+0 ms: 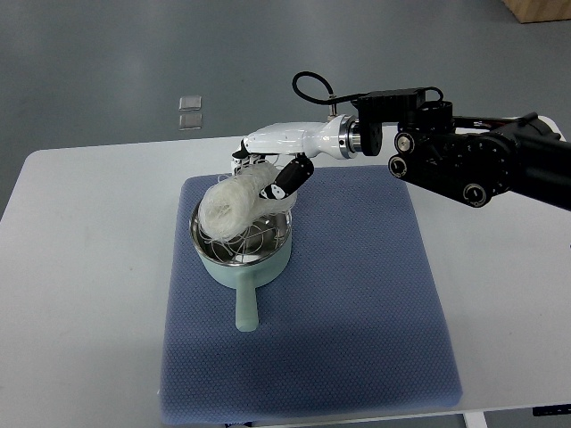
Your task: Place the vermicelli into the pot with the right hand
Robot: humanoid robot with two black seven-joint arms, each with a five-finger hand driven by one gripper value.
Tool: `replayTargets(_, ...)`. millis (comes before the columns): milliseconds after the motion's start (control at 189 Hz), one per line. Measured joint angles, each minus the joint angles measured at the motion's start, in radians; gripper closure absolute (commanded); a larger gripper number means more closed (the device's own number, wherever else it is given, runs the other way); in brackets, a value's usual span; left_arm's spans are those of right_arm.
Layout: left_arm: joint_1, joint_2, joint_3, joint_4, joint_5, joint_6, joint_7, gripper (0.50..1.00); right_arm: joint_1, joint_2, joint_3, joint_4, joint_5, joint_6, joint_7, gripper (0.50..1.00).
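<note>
A pale green pot (243, 267) with a steel inside and a handle pointing toward me stands on the left part of a blue mat (357, 303). A whitish bundle of vermicelli (232, 205) is held up over the pot's opening, with loose strands trailing down into the pot. My right hand (268, 178), white with black fingertips, reaches in from the right and is curled around the bundle's right side. The left arm does not show.
The blue mat lies on a white table (80, 267). Grey floor lies beyond the table's far edge, with two small pale squares (190, 111) on it. A wooden corner (540, 9) shows at the top right.
</note>
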Motion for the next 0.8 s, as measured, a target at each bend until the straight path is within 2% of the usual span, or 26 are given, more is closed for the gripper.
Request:
replayTargets(95, 0.000, 0.000, 0.000, 0.000, 0.000, 0.000, 0.000, 0.500, -0.014, 0.000, 0.000, 0.000, -0.001, -0.010, 0.000, 0.887)
replayTargets(132, 0.000, 0.000, 0.000, 0.000, 0.000, 0.000, 0.000, 0.500, -0.017, 0.000, 0.000, 0.000, -0.001, -0.015, 0.000, 0.838)
replayTargets(164, 0.000, 0.000, 0.000, 0.000, 0.000, 0.000, 0.000, 0.500, -0.019, 0.000, 0.000, 0.000, 0.000, -0.019, 0.000, 0.824)
replayTargets(280, 0.000, 0.000, 0.000, 0.000, 0.000, 0.000, 0.000, 0.500, -0.025, 0.000, 0.000, 0.000, 0.001, -0.029, 0.000, 0.791)
replayTargets(418, 0.000, 0.000, 0.000, 0.000, 0.000, 0.000, 0.000, 0.500, -0.027, 0.000, 0.001, 0.000, 0.002, -0.030, 0.001, 0.779)
replayTargets(508, 0.000, 0.000, 0.000, 0.000, 0.000, 0.000, 0.000, 0.500, -0.029, 0.000, 0.001, 0.000, 0.003, -0.030, 0.002, 0.738)
replayTargets(650, 0.000, 0.000, 0.000, 0.000, 0.000, 0.000, 0.000, 0.500, -0.029, -0.007, 0.006, 0.000, 0.010, -0.030, 0.002, 0.591)
replayTargets(798, 0.000, 0.000, 0.000, 0.000, 0.000, 0.000, 0.000, 0.500, -0.020, -0.026, 0.030, 0.002, 0.021, -0.026, 0.009, 0.572)
